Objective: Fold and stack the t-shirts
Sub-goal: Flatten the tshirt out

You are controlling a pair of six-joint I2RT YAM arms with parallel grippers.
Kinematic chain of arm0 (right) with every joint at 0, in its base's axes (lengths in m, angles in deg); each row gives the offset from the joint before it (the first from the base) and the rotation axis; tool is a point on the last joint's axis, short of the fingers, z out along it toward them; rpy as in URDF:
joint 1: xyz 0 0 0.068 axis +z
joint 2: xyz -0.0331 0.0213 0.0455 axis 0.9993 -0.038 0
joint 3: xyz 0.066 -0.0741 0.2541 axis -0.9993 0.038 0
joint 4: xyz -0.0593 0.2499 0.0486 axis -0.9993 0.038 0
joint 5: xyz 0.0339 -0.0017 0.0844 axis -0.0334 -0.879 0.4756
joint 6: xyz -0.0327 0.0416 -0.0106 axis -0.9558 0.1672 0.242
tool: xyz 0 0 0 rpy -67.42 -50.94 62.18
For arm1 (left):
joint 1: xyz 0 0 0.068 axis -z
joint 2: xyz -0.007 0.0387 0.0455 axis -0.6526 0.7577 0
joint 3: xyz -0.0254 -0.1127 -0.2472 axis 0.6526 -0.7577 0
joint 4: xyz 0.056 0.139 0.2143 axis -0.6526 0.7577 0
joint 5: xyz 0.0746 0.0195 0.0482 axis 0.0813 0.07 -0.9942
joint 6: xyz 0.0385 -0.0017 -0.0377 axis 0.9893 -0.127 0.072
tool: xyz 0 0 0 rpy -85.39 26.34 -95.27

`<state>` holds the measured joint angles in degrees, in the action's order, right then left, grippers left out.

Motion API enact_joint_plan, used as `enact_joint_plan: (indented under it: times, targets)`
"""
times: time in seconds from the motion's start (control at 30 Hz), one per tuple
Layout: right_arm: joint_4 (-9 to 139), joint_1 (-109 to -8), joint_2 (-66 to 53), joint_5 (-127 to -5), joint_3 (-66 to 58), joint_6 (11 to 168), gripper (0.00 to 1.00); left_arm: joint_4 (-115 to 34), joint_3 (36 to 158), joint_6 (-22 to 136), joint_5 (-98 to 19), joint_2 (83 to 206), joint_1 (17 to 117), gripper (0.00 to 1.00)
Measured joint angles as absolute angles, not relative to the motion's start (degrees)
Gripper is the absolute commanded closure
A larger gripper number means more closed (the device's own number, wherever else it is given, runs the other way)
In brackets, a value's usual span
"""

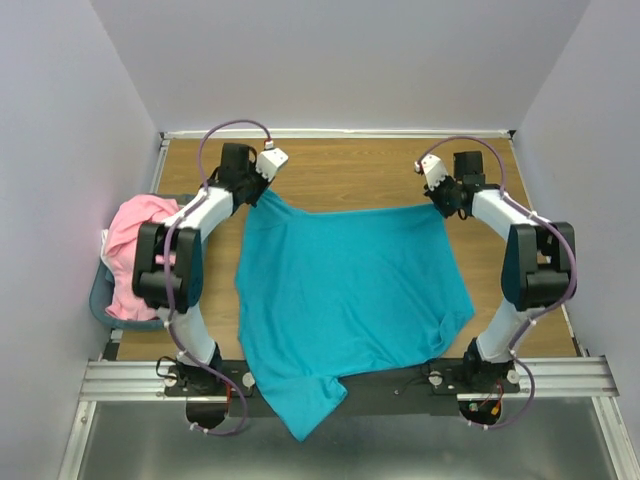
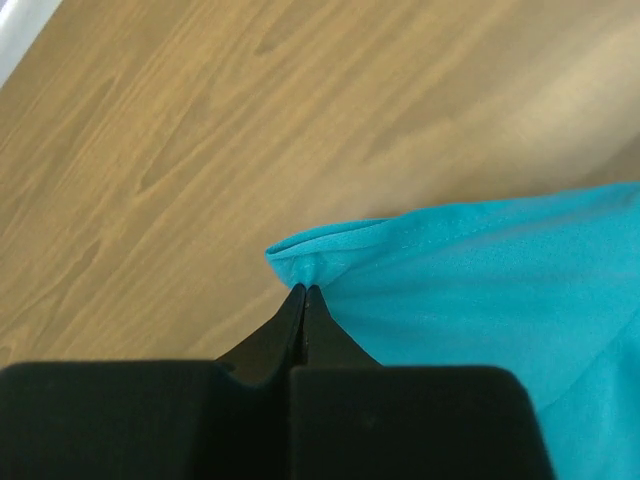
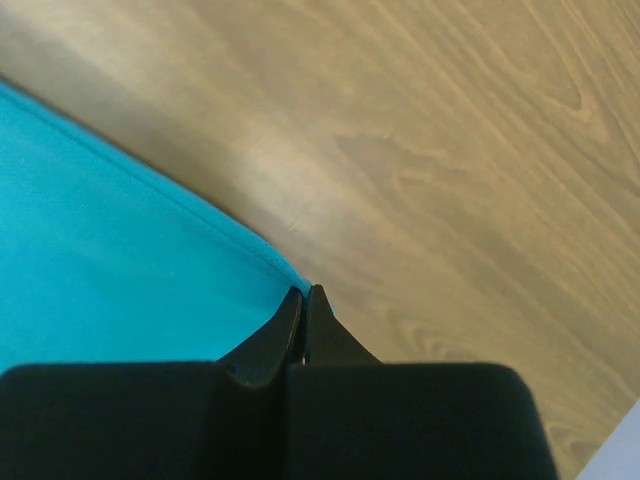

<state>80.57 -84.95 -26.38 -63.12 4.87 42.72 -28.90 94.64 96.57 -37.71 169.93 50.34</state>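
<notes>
The teal t-shirt (image 1: 345,295) is stretched over the middle of the wooden table, its near end hanging past the front rail. My left gripper (image 1: 262,190) is shut on the shirt's far left corner (image 2: 300,262). My right gripper (image 1: 441,205) is shut on the far right corner (image 3: 285,272). The far hem runs taut between the two grippers, held a little above the table. The pink t-shirt (image 1: 130,250) lies crumpled in the basket at the left edge.
A blue-grey plastic basket (image 1: 104,305) sits at the table's left edge beside the left arm. Bare wood (image 1: 350,170) lies beyond the shirt to the far wall. Grey walls close in on both sides. An aluminium rail (image 1: 560,375) runs along the front.
</notes>
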Motion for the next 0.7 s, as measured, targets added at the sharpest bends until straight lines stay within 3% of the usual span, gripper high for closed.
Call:
enact_joint_plan:
  times: [0.2, 0.23, 0.27, 0.4, 0.47, 0.53, 0.7]
  targets:
    - [78.71, -84.95, -37.68, -68.36, -5.95, 44.03, 0.99, -26.89, 112.43, 94.84, -42.65, 185.17, 50.26, 1.0]
    - [78.43, -84.93, -39.59, -69.33, -7.81, 44.23, 0.94, -26.61, 115.27, 94.66, -43.05, 187.16, 50.24, 0.96]
    - [78.34, -84.95, -40.61, -69.94, -8.95, 44.47, 0.78, -26.02, 117.74, 94.58, -43.27, 188.88, 50.19, 0.85]
    - [77.73, -84.95, -46.3, -73.43, -15.28, 46.37, 0.44, -23.99, 127.97, 93.77, -43.4, 194.92, 49.95, 0.85]
    - [77.9, -85.06, -47.0, -74.46, -16.46, 47.48, 0.17, -22.37, 131.62, 93.57, -43.42, 196.49, 49.14, 0.85]
    - [78.47, -85.21, -46.86, -74.99, -17.27, 48.09, 0.15, -20.77, 133.42, 93.48, -43.42, 196.47, 47.68, 0.5]
    - [86.4, -85.41, -43.13, -72.1, -18.54, 49.58, 0.18, -16.66, 127.95, 92.83, -37.28, 189.12, 43.63, 0.5]
